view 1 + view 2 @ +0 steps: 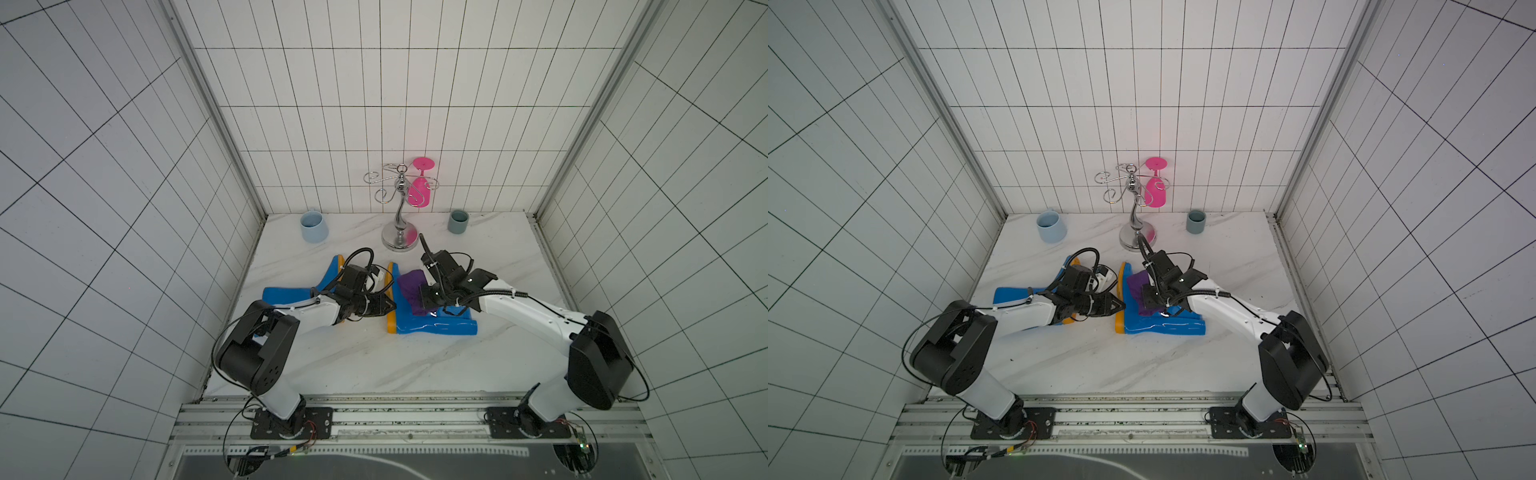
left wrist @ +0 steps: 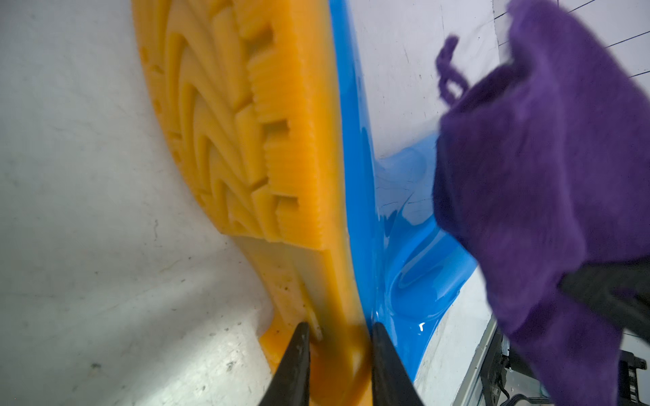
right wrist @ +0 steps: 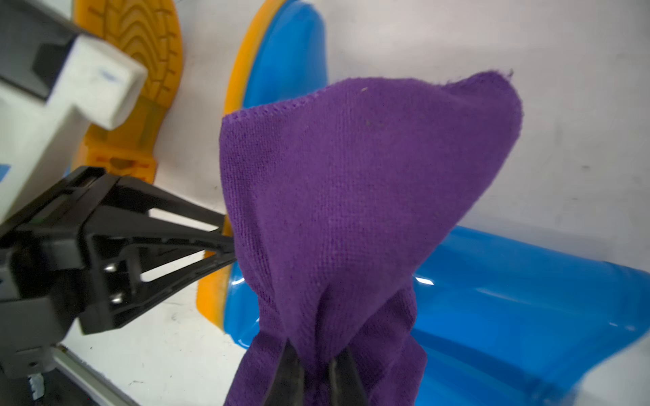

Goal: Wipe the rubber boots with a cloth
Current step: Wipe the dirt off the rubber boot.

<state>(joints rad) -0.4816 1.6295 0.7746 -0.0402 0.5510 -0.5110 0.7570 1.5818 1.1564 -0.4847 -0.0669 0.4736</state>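
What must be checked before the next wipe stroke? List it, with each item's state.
1. Right gripper shut on the cloth: ok.
2. Left gripper clamped on the sole of the wiped boot: ok.
3. Cloth draped over that boot's foot: ok.
4. Cloth pressing on the rubber: cannot tell.
5. Second boot out of the stroke's way: ok.
6. Glass rack clear of the right arm: ok.

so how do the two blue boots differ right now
The boot by the right arm has the purple cloth draped over its foot; the boot under the left arm shows none. The left gripper pinches the first boot's orange sole edge; nothing grips the second. The first's shaft points to the robot's right, the second's to its left. Both lie on their sides on the table, glossy blue with orange soles.
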